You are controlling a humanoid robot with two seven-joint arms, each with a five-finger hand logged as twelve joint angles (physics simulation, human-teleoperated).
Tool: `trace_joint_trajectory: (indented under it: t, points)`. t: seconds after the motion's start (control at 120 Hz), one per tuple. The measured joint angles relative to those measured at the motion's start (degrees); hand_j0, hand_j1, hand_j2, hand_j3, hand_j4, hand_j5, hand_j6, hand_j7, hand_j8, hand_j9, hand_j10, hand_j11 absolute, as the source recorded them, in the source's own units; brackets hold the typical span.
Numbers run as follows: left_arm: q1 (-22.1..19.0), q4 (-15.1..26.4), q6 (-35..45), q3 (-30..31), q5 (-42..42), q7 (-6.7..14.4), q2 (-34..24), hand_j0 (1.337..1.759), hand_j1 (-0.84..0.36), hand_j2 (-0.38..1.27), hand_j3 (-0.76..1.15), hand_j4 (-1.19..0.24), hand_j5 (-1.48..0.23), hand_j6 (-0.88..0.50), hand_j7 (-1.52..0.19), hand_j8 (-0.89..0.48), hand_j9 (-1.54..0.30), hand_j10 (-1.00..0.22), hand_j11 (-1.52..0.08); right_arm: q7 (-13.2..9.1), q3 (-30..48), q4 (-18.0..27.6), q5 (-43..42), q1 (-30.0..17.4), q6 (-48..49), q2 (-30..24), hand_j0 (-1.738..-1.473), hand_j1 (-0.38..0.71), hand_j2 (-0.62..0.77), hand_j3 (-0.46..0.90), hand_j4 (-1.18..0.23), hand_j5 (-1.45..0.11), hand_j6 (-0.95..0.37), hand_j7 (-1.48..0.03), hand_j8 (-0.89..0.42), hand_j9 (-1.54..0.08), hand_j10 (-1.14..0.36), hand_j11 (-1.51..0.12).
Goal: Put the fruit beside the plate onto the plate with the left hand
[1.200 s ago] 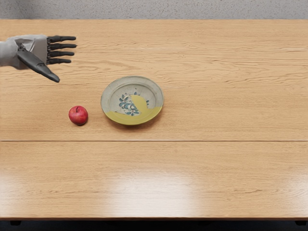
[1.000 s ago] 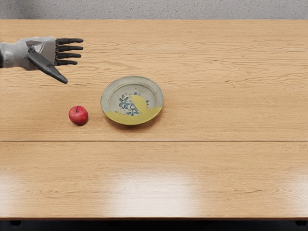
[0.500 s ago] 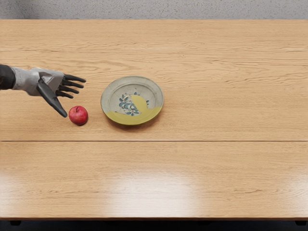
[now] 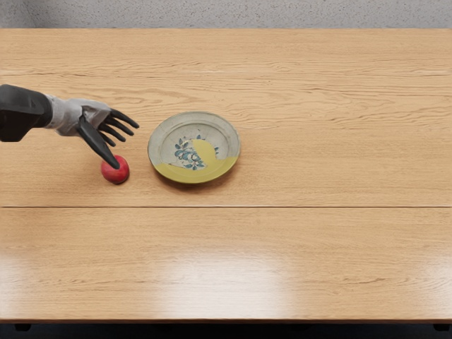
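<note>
Wooden table [image 4: 318,240] fills the view, its grain running left to right. To the right of the left hand [image 4: 88,119], apart from it, sits a round plate [image 4: 159,136], its painted inside showing whole: blue leaves and a yellow patch. The hand comes in low over the table with its fingers [image 4: 128,117] spread apart and gripping nothing. The thumb [image 4: 99,145] slants down to the right. Just beneath the thumb's tip a red apple [image 4: 116,172] rests on the table, beside the plate's left rim. Contact cannot be told. It is round, with no clear long axis, and the thumb hides its top.
</note>
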State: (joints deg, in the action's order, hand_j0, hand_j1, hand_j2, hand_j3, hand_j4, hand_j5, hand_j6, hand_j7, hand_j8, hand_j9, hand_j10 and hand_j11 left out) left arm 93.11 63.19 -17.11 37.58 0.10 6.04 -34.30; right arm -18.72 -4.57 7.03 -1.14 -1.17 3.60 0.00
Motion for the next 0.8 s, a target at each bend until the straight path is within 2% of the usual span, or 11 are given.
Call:
trace_joint_trajectory:
  t: [0.192,0.283,0.508,0.8]
  points:
    - [3.2,7.9,12.4,8.4,-4.2,-5.4,3.2,1.658,-0.02,0.06,0.0,-0.31,-0.4,-0.31,-0.4,-0.31,-0.4,-0.31,-0.4,0.0,0.0,0.0,0.0,0.0,0.0,0.0,-1.658,-0.35,0.0,0.0,0.0,0.0,0.0,0.0,0.0,0.0,0.0,0.0]
    - [4.0,10.9,17.7,10.6,-6.6,-6.9,5.0,1.658,-0.04,0.07,0.0,-0.32,-0.42,-0.32,-0.42,-0.32,-0.42,-0.32,-0.42,0.0,0.0,0.0,0.0,0.0,0.0,0.0,-1.658,-0.35,0.0,0.0,0.0,0.0,0.0,0.0,0.0,0.0,0.0,0.0]
    - [6.5,15.0,26.3,14.4,-10.5,-8.1,5.3,1.658,-0.06,0.07,0.0,-0.34,-0.44,-0.34,-0.44,-0.34,-0.44,-0.34,-0.44,0.0,0.0,0.0,0.0,0.0,0.0,0.0,-1.658,-0.35,0.0,0.0,0.0,0.0,0.0,0.0,0.0,0.0,0.0,0.0]
    - [4.3,15.4,34.2,16.5,-10.8,-8.0,5.5,1.658,-0.08,0.07,0.0,-0.36,-0.47,-0.36,-0.47,-0.36,-0.47,-0.36,-0.47,0.0,0.0,0.0,0.0,0.0,0.0,0.0,-1.658,-0.35,0.0,0.0,0.0,0.0,0.0,0.0,0.0,0.0,0.0,0.0]
